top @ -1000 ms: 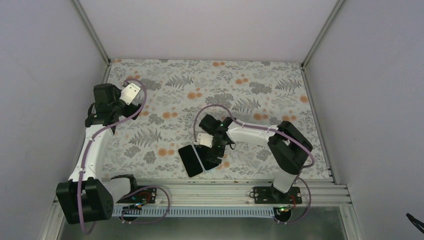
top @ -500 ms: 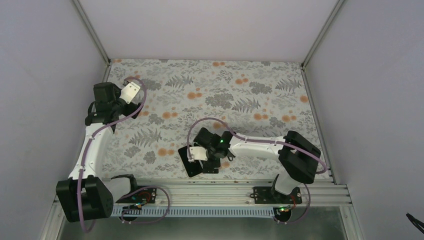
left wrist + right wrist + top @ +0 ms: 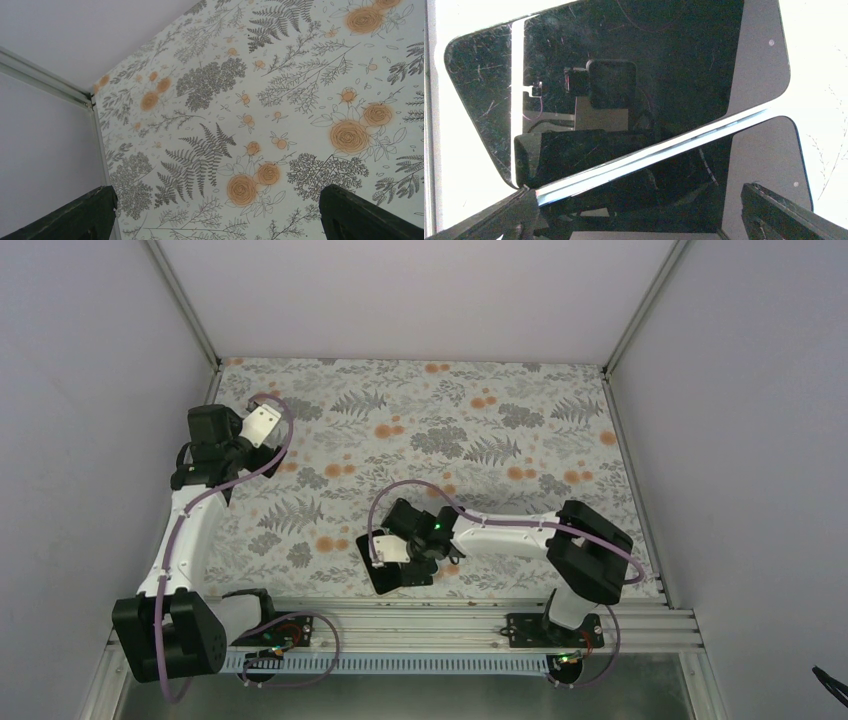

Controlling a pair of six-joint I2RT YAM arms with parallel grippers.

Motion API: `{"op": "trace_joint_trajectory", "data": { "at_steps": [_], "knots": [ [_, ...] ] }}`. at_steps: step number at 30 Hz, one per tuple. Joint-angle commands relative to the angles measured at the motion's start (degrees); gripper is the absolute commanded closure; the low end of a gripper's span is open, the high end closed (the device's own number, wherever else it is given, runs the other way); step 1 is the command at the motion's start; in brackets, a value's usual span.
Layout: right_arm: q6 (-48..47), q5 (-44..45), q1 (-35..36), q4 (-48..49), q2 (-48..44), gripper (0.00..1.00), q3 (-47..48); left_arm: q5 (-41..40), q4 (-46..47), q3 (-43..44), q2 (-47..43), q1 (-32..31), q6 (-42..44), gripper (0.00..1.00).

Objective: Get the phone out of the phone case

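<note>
White-walled booth (image 3: 420, 290), floral tablecloth (image 3: 520, 400) on the table. Right arm reaches left along the near edge, right gripper (image 3: 649, 217) pointing down over two dark slabs near the front rail (image 3: 450, 620). Jaws spread wide, one finger in each bottom corner of the wrist view, nothing pinched. Left finger sits close to the upper slab's corner; contact can't be told.

Upper slab is glossy and scratched with a bright edge, reads as the phone (image 3: 649, 65). It lies edge to edge with the second slab, likely the case (image 3: 769, 160), which pokes out at lower right. Not fully sure which is which. Phone is beside the case, not seated in it.

Left gripper (image 3: 220, 220) is well apart at far left, raised over bare cloth, jaws wide, holding nothing.
</note>
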Motion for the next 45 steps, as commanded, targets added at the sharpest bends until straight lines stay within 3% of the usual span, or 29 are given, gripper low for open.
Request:
{"op": "trace_joint_trajectory", "data": {
  "at_steps": [1,11,19,25,32,45],
  "knots": [
    [-2.0,2.3,0.8,2.0,1.1,0.0,-1.2,0.0,1.2,0.4,0.1,0.3,0.0,0.0],
    [-2.4,-7.5,2.4,-4.0,-4.3,0.0,-0.5,0.3,2.1,-0.5,0.9,0.3,-0.3,0.0],
    [-3.1,-1.9,2.9,2.2,-2.4,0.0,-2.8,0.8,2.0,-0.2,1.3,0.3,-0.9,0.0],
    [-6.0,8.3,3.6,12.2,-4.9,0.0,-8.4,0.4,1.7,-0.3,1.0,0.3,-0.3,0.0],
    [-6.3,10.6,3.1,14.4,-6.4,0.0,-9.8,0.9,1.7,-0.3,0.9,0.3,-0.7,0.0],
    [-6.1,7.8,-9.1,13.7,-8.2,0.0,-10.0,0.4,2.5,-1.4,0.2,0.4,-0.4,0.0]
  ]
}}
